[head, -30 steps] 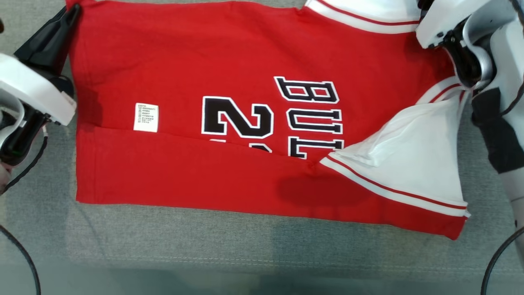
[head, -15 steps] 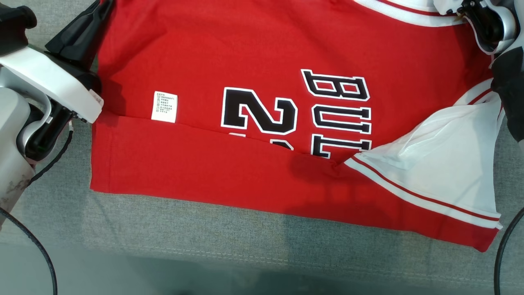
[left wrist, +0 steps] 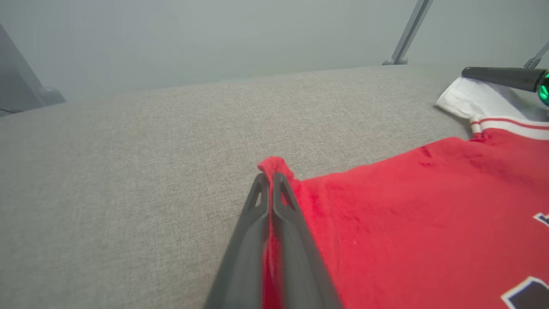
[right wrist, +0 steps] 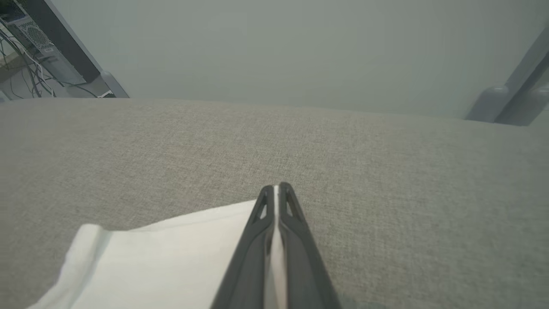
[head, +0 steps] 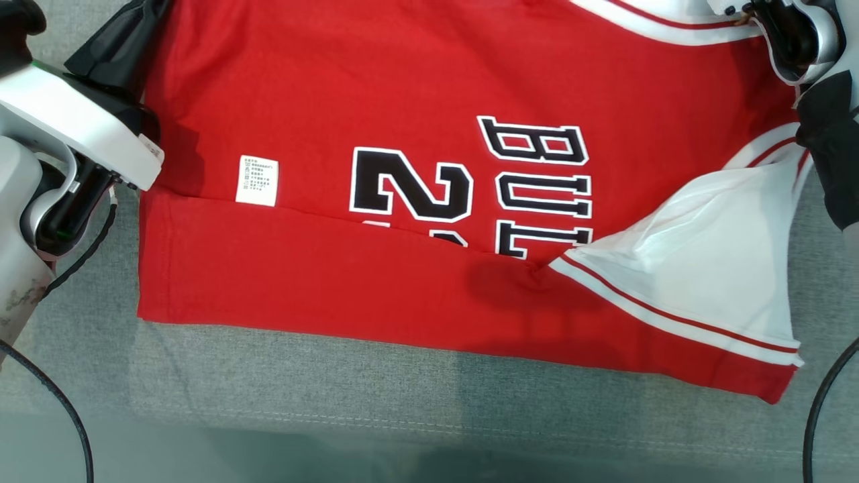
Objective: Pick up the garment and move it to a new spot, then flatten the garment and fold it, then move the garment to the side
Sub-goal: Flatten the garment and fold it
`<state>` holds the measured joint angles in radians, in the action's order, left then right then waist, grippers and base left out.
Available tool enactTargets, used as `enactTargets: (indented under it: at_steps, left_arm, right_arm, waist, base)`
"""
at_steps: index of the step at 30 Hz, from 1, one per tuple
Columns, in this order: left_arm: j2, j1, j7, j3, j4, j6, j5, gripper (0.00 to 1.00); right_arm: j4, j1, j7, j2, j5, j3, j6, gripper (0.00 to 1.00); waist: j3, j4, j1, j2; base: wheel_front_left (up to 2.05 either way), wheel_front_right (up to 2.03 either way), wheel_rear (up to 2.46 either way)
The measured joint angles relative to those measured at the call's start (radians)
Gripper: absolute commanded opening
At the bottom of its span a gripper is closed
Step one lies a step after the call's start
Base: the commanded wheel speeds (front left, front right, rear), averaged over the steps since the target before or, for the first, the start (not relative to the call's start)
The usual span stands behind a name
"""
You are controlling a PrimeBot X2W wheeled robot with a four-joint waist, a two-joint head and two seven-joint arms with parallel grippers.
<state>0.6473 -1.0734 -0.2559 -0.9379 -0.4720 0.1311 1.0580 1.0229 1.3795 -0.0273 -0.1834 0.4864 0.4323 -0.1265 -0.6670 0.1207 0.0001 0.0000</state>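
The garment (head: pixel 376 87) is a red jersey with white sleeves and black letters, lying on the grey cushion with its near edge folded up over the print. In the left wrist view my left gripper (left wrist: pixel 270 177) is shut on the red far corner of the garment (left wrist: pixel 407 214). The right wrist view has my right gripper (right wrist: pixel 276 187) shut on the white sleeve edge of the garment (right wrist: pixel 171 262). From the head camera, the left arm (head: pixel 74 121) sits at the upper left and the right arm (head: pixel 798 33) at the upper right, both at the garment's far edge.
A grey fabric cushion (head: pixel 335 389) carries everything, its front seam running along the bottom of the head view. Black cables (head: pixel 60 409) hang at both lower corners. Metal frame legs (left wrist: pixel 407 30) stand behind the cushion, and a computer case with wires (right wrist: pixel 38 47) stands beyond it.
The right gripper has closed on the white sleeve edge. The head camera has shifted, so the whole picture sits differently. The left gripper still holds the red corner.
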Motion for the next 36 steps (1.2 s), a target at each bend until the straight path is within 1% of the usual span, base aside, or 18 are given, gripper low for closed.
enactTargets:
  at_steps: [4,9,13,18,27,32,36]
  left_arm:
    - [0.002,0.016,0.0,0.033,0.001,0.0,0.001,0.0]
    - [0.012,0.083,0.0,0.059,0.01,0.0,0.016,0.0]
    - [0.037,0.146,0.0,0.082,0.019,0.0,0.042,0.0]
    - [0.062,0.228,0.0,0.101,0.027,0.0,0.065,0.0]
    - [0.091,0.366,0.0,0.107,0.032,0.0,0.105,0.0]
    - [0.092,0.431,0.0,0.106,0.025,0.0,0.114,0.0]
    - [0.092,0.475,0.0,0.116,0.035,0.0,0.114,0.0]
  right_arm:
    - [-0.059,-0.03,0.038,-0.005,0.062,0.031,0.0,0.0]
    - [-0.201,-0.119,0.038,-0.033,0.193,0.091,0.0,0.0]
    - [-0.333,-0.201,0.026,-0.101,0.303,0.127,0.0,0.0]
    - [-0.481,-0.316,0.0,-0.19,0.405,0.153,0.0,0.0]
    - [-0.681,-0.529,-0.051,-0.277,0.555,0.169,0.0,0.0]
    - [-0.783,-0.662,-0.094,-0.326,0.634,0.182,0.0,0.0]
    - [-0.844,-0.76,-0.112,-0.366,0.682,0.168,0.0,0.0]
  waist:
    - [0.023,-0.013,0.0,0.0]
    - [0.066,-0.03,0.0,0.0]
    - [0.108,-0.043,0.0,0.0]
    - [0.166,-0.06,0.0,0.0]
    - [0.267,-0.081,0.0,0.0]
    - [0.32,-0.09,0.0,0.0]
    - [0.357,-0.101,0.0,0.0]
  base:
    - [0.0,0.0,0.0]
    - [0.0,0.0,0.0]
    - [0.0,0.0,0.0]
    - [0.0,0.0,0.0]
    - [0.0,0.0,0.0]
    - [0.0,0.0,0.0]
    - [0.0,0.0,0.0]
